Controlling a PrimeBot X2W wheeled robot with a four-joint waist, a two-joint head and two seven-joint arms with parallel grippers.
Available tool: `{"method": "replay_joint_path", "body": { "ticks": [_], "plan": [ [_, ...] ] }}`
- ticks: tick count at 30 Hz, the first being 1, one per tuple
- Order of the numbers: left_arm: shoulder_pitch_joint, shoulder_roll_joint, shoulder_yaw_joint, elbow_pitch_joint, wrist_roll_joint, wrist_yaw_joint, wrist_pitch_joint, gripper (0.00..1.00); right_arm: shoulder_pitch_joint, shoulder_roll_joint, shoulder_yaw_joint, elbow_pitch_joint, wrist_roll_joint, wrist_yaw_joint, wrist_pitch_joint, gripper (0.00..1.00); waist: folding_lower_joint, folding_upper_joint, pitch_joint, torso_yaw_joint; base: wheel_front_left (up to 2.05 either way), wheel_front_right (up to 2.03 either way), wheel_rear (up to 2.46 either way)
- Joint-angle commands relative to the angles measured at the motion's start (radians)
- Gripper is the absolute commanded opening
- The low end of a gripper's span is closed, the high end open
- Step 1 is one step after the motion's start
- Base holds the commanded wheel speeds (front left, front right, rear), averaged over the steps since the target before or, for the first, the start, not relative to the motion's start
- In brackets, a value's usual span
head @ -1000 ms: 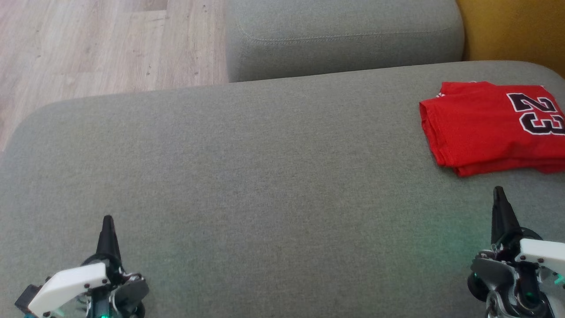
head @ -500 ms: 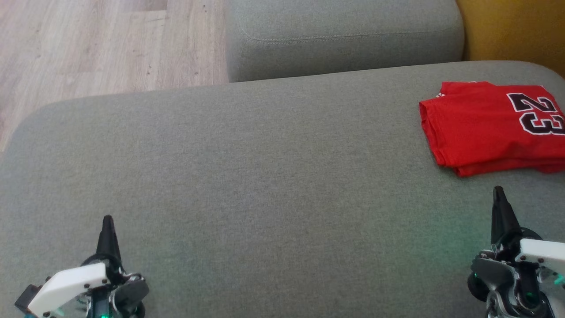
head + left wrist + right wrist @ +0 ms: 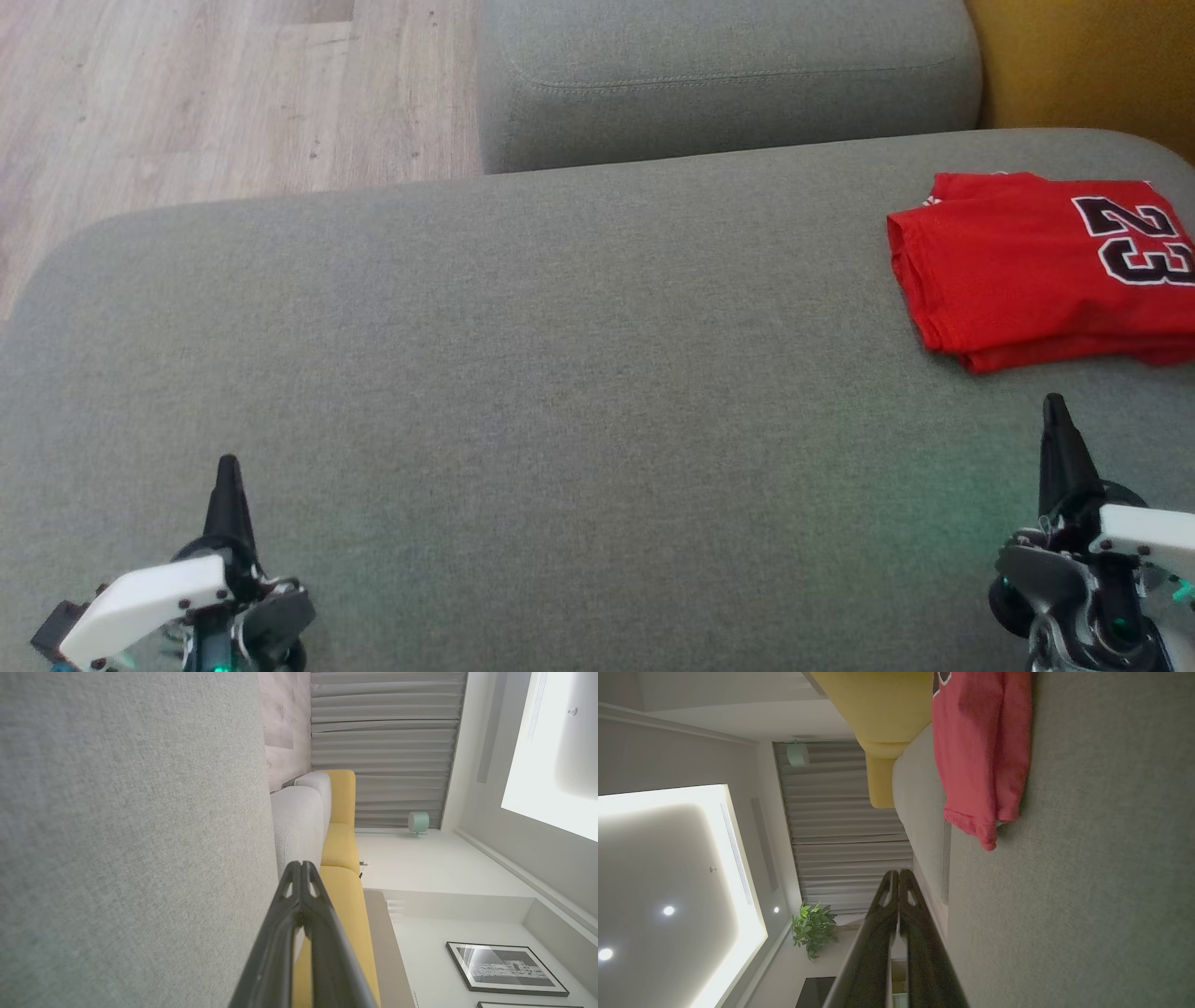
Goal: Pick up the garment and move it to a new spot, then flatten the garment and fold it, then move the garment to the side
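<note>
A folded red jersey (image 3: 1013,280) numbered "23" lies at the right edge of the frame on the grey sofa seat (image 3: 560,355). The left gripper (image 3: 227,464), lower left, and the right gripper (image 3: 1055,403), lower right, have their fingers pressed together, holding nothing.

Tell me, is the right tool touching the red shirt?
Apart. The head view shows a strip of bare grey cushion between the tip of the right tool and the near edge of the red shirt.

Left gripper (image 3: 228,464) lower left, fingers (image 3: 275,942) pressed together, right gripper (image 3: 1055,403) lower right, likewise closed
</note>
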Motion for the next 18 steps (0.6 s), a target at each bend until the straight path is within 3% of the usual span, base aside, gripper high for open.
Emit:
{"method": "replay_joint_path", "body": {
  "ticks": [1, 18],
  "plan": [
    [-0.052, 0.004, 0.039, -0.028, 0.009, -0.007, 0.006, 0.0, -0.054, -0.006, 0.02, -0.031, -0.007, 0.008, 0.005, 0.0, 0.0, 0.0, 0.0, 0.0, 0.0, 0.0, 0.0],
    [-0.052, 0.003, 0.04, -0.028, 0.01, -0.007, 0.006, 0.0, -0.054, -0.005, 0.019, -0.031, -0.008, 0.008, 0.006, 0.0, 0.0, 0.0, 0.0, 0.0, 0.0, 0.0, 0.0]
  ]
}}
